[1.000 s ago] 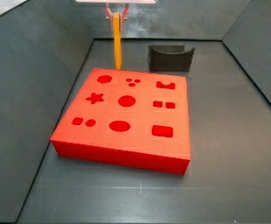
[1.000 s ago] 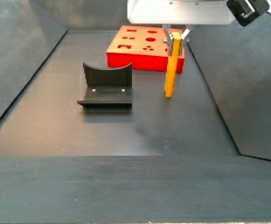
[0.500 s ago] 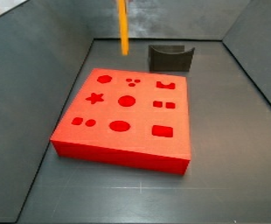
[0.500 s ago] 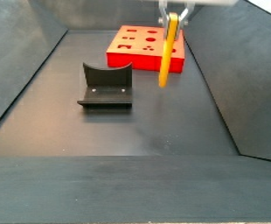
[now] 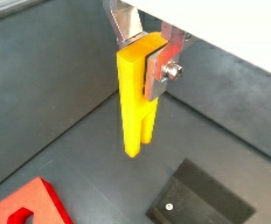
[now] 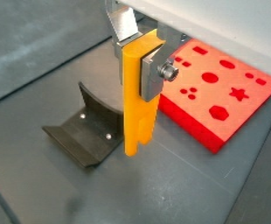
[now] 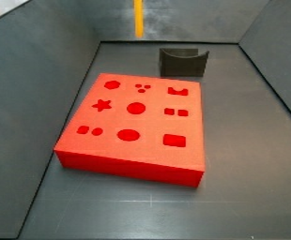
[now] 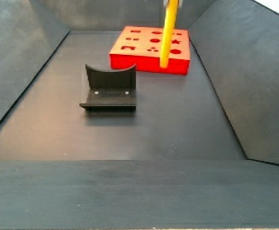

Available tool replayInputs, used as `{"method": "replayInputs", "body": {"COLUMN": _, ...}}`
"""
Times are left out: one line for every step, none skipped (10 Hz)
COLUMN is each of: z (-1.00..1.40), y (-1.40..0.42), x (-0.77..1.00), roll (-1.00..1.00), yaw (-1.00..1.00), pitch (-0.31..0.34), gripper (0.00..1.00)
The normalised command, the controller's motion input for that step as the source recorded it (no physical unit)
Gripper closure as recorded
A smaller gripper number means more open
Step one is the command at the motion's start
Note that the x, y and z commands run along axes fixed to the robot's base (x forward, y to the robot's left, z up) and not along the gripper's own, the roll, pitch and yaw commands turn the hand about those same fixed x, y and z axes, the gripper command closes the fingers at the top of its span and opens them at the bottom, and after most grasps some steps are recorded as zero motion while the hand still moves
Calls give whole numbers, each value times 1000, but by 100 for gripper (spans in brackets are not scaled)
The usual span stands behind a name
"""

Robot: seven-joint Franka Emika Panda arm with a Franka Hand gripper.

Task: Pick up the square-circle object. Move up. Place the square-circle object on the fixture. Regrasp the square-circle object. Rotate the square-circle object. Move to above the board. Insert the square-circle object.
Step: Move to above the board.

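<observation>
High above the floor, gripper (image 5: 148, 54) clamped on the yellow bar (image 5: 135, 105), hanging upright (clear of fixture (image 6: 86, 136) and board (image 6: 219, 92)).

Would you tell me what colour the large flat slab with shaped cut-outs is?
The slab is red, clearest in a side view.

In both side views the end effector is out of frame, and the slim yellow bar (image 8: 168, 34) is cut off by the upper edge. In a wrist view the flat red board (image 5: 27, 208) is cropped.
</observation>
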Motion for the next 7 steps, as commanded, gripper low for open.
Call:
{"method": "replayInputs", "body": {"z": 1000, "y": 113, "x": 121, "roll": -158, "yaw": -35, "pitch": 55, "gripper": 100}}
{"method": "replayInputs", "body": {"z": 1000, "y": 103, "x": 110, "roll": -157, "yaw": -36, "pitch": 57, "gripper": 100}}
{"method": "replayInputs", "body": {"z": 1000, "y": 100, "x": 102, "roll": -156, "yaw": -36, "pitch": 57, "gripper": 100}}
{"method": "replayInputs", "body": {"z": 1000, "y": 94, "x": 88, "roll": -155, "yaw": -39, "pitch": 58, "gripper": 100}}
{"method": "replayInputs", "body": {"z": 1000, "y": 91, "x": 82, "roll": -154, "yaw": -40, "pitch": 57, "gripper": 100}}
{"method": "replayInputs", "body": {"z": 871, "y": 73, "x": 57, "roll": -152, "yaw": -41, "pitch": 56, "gripper": 100}}
{"method": "replayInputs", "body": {"z": 651, "y": 51, "x": 34, "roll": -150, "yaw": -42, "pitch": 55, "gripper": 100}}
